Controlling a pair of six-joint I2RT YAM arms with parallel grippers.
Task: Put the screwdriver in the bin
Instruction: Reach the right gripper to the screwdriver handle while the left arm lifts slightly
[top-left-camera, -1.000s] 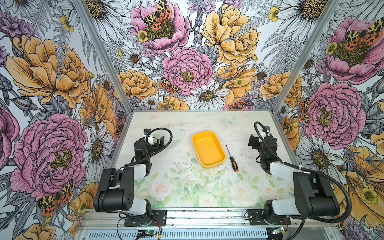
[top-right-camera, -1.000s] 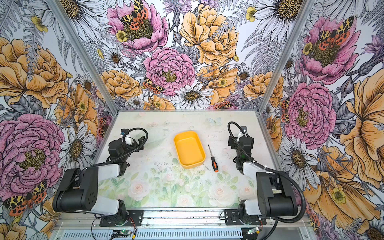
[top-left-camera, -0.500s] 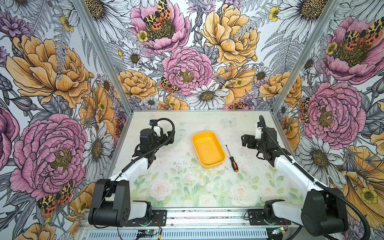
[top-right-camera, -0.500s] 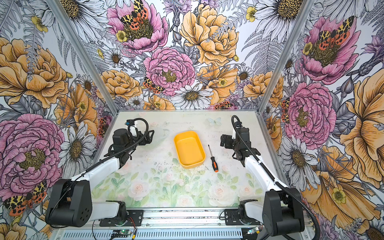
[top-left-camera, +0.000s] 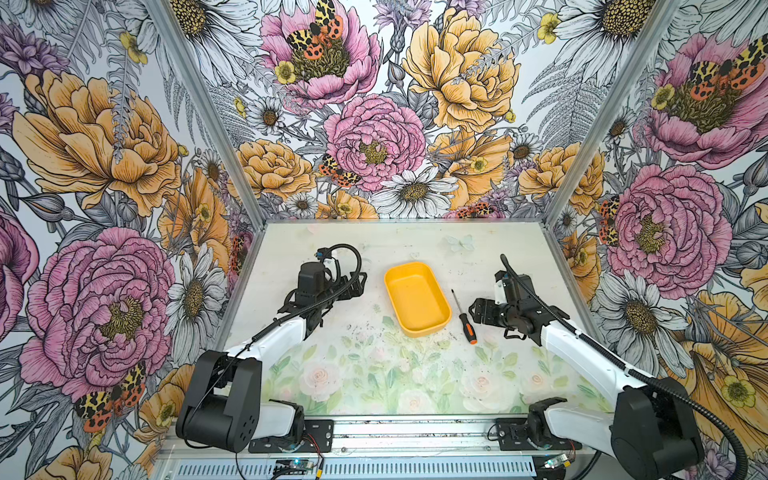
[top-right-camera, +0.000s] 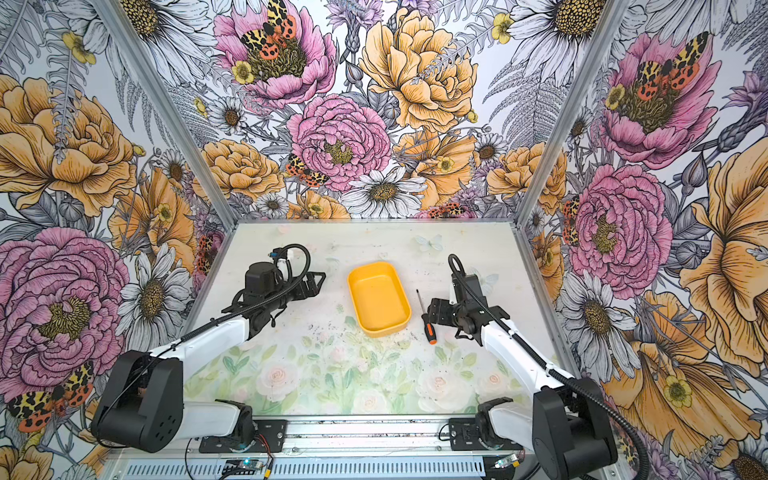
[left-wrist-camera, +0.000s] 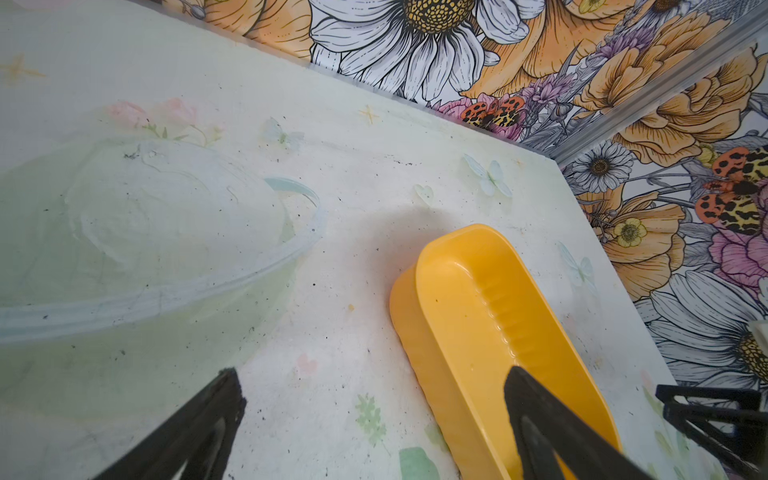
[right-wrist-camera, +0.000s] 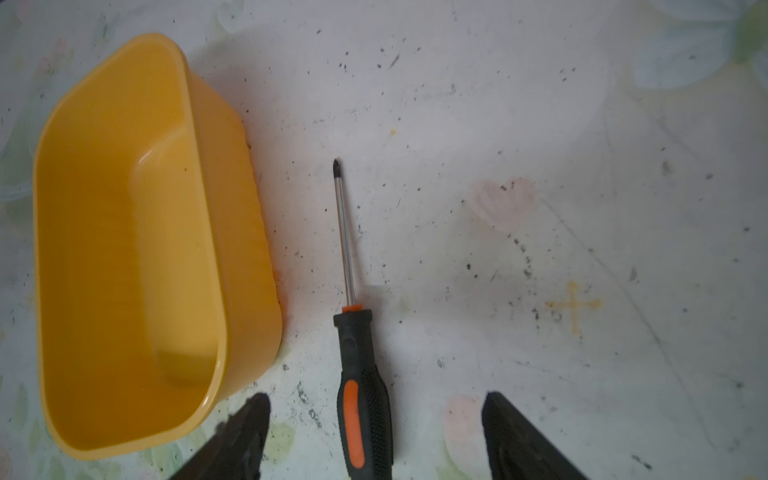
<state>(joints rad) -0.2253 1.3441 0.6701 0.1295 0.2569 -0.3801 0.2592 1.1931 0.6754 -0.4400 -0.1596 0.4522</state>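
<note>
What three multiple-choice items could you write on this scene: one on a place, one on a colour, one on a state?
1. Where does the screwdriver lie?
A. Inside the bin
B. On the table, beside the bin, on the right arm's side
C. In the left gripper

2. What colour is the bin?
A. Blue
B. White
C. Yellow-orange

3. In what state is the right gripper?
A. Open, holding nothing
B. Shut on the screwdriver
C. Shut on the bin's rim

Answers:
1 B: both top views show the screwdriver flat on the table, apart from the bin's wall.
2 C: every view shows the bin yellow-orange.
3 A: in the right wrist view the jaws stand apart, with table showing on both sides of the screwdriver.
</note>
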